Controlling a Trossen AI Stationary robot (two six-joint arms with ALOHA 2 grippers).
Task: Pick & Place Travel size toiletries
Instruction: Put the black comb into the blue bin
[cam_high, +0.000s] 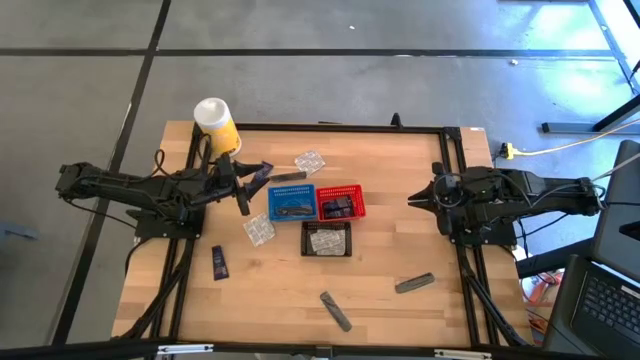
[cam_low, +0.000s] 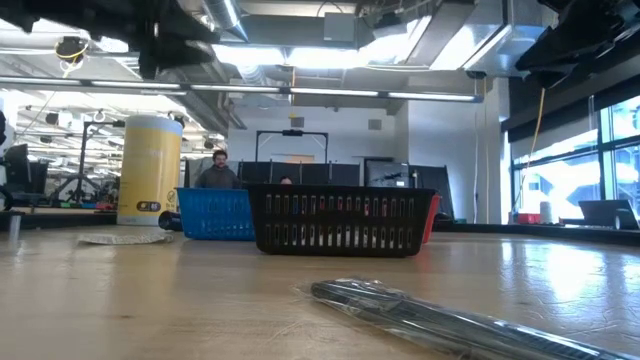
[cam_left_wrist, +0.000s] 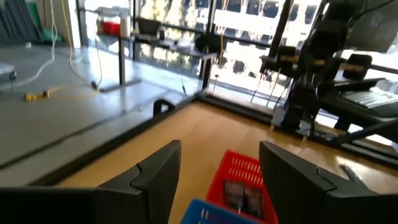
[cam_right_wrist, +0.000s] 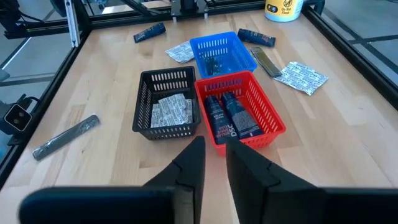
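My left gripper (cam_high: 248, 188) (cam_left_wrist: 217, 152) is open and empty, raised just left of the blue basket (cam_high: 290, 203). My right gripper (cam_high: 415, 198) (cam_right_wrist: 214, 158) is shut and empty, right of the red basket (cam_high: 342, 203). The red basket (cam_right_wrist: 239, 115) holds two navy tubes (cam_right_wrist: 227, 118). Clear packets (cam_right_wrist: 171, 111) lie in the black basket (cam_right_wrist: 165, 102), and small black pieces (cam_right_wrist: 214, 62) in the blue basket (cam_right_wrist: 221, 53). Loose on the table lie wrapped combs (cam_high: 415, 283) (cam_high: 336, 310) (cam_high: 288, 177), navy tubes (cam_high: 218, 262) (cam_right_wrist: 255, 37) and clear packets (cam_high: 310, 160) (cam_high: 259, 230).
A white-and-yellow canister (cam_high: 215, 120) stands at the table's far left corner. A black frame rail (cam_high: 330, 128) runs along the far edge. In the low view one wrapped comb (cam_low: 450, 320) lies close in front of the black basket (cam_low: 340, 220). A person (cam_low: 215, 170) shows in the room behind.
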